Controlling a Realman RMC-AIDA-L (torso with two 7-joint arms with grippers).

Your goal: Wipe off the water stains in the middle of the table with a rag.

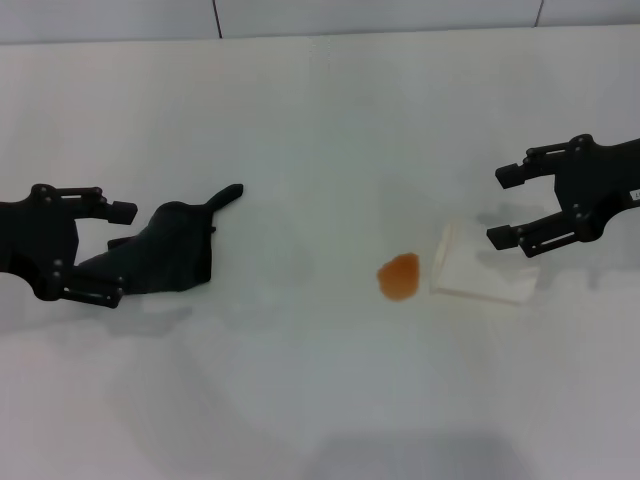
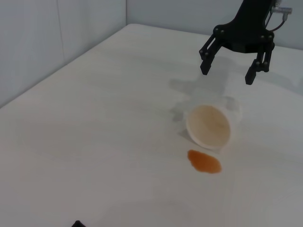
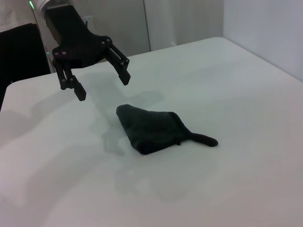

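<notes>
The orange-brown water stain (image 1: 399, 276) lies near the middle of the white table (image 1: 320, 120); it also shows in the left wrist view (image 2: 204, 161). The dark rag (image 1: 170, 255) lies crumpled at the left, one pointed corner sticking out toward the back right. It also shows in the right wrist view (image 3: 154, 127). My left gripper (image 1: 120, 253) is open and empty, hovering at the rag's left end without touching it (image 3: 103, 86). My right gripper (image 1: 500, 208) is open and empty at the right, above the table (image 2: 227, 74).
A whitish translucent cup (image 1: 485, 265) lies on its side just right of the stain, below the right gripper, its mouth toward the stain (image 2: 210, 125). A grey wall runs along the table's far edge (image 1: 320, 15).
</notes>
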